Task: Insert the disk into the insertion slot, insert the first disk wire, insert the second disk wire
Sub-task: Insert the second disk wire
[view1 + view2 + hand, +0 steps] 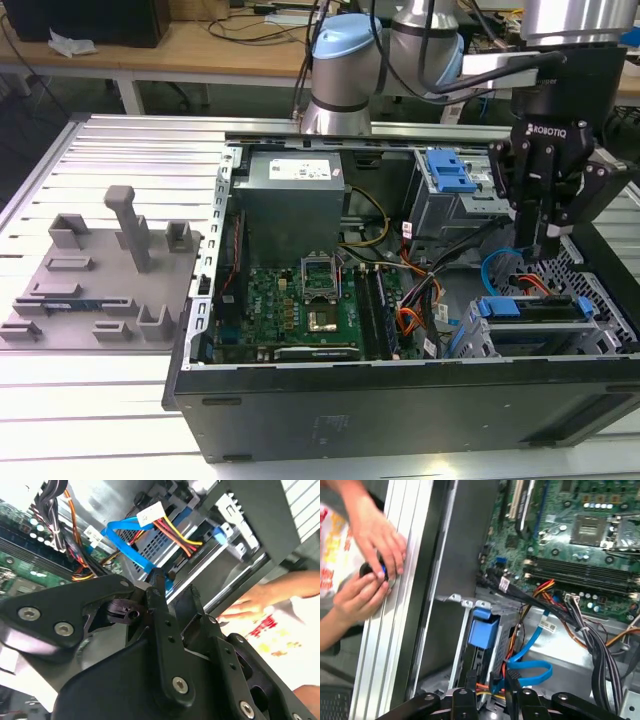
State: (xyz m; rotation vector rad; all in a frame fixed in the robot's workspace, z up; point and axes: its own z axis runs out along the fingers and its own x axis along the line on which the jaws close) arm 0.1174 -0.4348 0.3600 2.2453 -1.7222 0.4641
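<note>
Just above the low grey perforated drive cage [600,338], with the blue-framed silver hard drive [530,307] already seated inside, the end effector [545,245] is partly open around the end of the thin light-blue flat cable [535,672], seemingly to align it.

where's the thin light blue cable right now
The second disk wire loops inside the case toward the exterior view's right, beside the gripper and close to the disk in the insertion slot.
</note>
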